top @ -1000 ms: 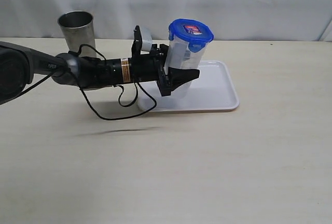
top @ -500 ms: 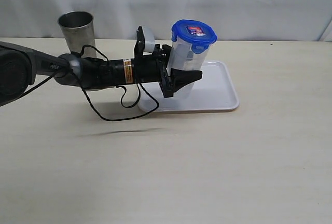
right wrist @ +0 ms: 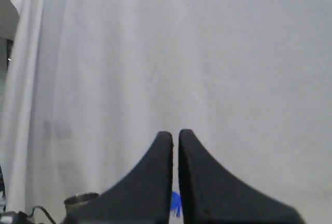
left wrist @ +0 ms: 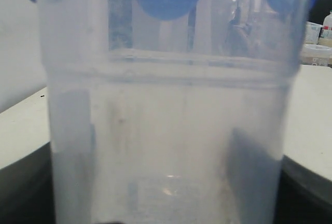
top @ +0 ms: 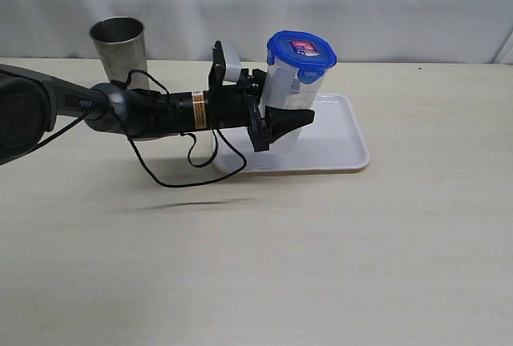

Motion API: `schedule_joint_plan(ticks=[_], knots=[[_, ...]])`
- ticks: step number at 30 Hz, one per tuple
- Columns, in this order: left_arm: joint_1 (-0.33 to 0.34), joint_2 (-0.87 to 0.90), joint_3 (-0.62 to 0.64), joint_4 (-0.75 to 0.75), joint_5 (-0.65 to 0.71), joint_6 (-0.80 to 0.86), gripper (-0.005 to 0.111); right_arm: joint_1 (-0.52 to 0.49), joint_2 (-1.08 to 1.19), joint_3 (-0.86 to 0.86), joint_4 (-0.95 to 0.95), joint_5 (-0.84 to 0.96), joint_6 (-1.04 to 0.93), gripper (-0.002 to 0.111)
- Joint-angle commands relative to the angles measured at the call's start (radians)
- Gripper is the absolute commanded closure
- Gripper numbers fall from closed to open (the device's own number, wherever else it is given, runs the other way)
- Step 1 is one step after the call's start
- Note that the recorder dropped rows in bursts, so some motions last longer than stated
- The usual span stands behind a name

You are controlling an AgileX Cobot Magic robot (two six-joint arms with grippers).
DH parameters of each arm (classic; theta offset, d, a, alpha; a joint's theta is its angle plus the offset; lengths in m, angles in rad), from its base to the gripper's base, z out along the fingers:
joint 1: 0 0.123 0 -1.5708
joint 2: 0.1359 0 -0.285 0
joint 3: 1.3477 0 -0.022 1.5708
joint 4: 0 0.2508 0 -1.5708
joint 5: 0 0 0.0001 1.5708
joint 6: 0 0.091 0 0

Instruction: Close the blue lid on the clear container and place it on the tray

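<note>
Over the tray [top: 337, 142], at its end nearer the steel cup [top: 119, 46], the left gripper [top: 288, 118] is clamping the container [top: 282, 90] low on its body from the side. It is holding the container tilted, its lid end leaning to the right. The lid [top: 300, 48] is sitting on top with its flaps down, so closing looks done. Whether the base is touching the tray I cannot tell. The right gripper [right wrist: 175, 172] is hanging clear of the tray, its fingers nearly together on nothing.
</note>
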State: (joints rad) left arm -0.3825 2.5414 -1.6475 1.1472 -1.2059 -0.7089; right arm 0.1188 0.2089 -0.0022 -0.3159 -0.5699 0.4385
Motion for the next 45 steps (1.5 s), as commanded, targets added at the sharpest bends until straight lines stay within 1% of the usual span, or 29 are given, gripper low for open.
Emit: schedule_joint_plan(ticks=[1,4,7,9,10,12,15,17,20,27,31,34,40,45], knots=[[-0.002,-0.017,-0.006,-0.023,-0.015,0.001,0.107,-0.001,0.238,-0.063,0.092,0.015,-0.014,0.103],[-0.002,-0.017,-0.006,-0.023,-0.015,0.001,0.107,-0.001,0.467,-0.168,0.094,0.044,0.011,0.104],[-0.002,-0.017,-0.006,-0.023,-0.015,0.001,0.107,-0.001,0.694,-0.317,0.018,0.126,0.054,0.104],[-0.002,-0.017,-0.006,-0.023,-0.015,0.001,0.107,-0.001,0.849,-0.426,-0.114,0.167,0.129,0.104],[-0.002,-0.017,-0.006,-0.023,-0.015,0.001,0.107,-0.003,0.907,-0.468,-0.187,0.176,0.198,0.104],[-0.002,-0.017,-0.006,-0.023,-0.015,0.001,0.107,-0.003,1.041,-0.567,-0.398,0.164,0.377,0.104],[-0.002,-0.017,-0.006,-0.023,-0.015,0.001,0.107,-0.024,1.215,-0.695,-0.653,0.032,0.581,0.104],[-0.002,-0.017,-0.006,-0.023,-0.015,0.001,0.107,-0.052,1.301,-0.763,-0.722,-0.034,0.666,0.104],[-0.002,-0.017,-0.006,-0.023,-0.015,0.001,0.107,-0.093,1.405,-0.831,-0.729,-0.054,0.704,0.104],[-0.002,-0.017,-0.006,-0.019,-0.015,0.001,0.107,-0.103,1.599,-0.92,-0.752,-0.225,0.692,0.104],[-0.002,-0.017,-0.006,-0.016,-0.015,0.001,0.107,-0.103,1.647,-0.974,-0.765,-0.251,0.701,0.104],[-0.002,-0.017,-0.006,-0.016,-0.015,0.001,0.107,-0.098,1.658,-0.992,-0.796,-0.311,0.71,0.104],[-0.002,-0.017,-0.006,-0.003,-0.015,0.001,0.107,-0.073,1.658,-0.997,-0.806,-0.306,0.705,0.104],[-0.002,-0.017,-0.006,0.04,-0.015,-0.001,0.107,-0.073,1.658,-0.997,-0.799,-0.209,0.692,0.104]])
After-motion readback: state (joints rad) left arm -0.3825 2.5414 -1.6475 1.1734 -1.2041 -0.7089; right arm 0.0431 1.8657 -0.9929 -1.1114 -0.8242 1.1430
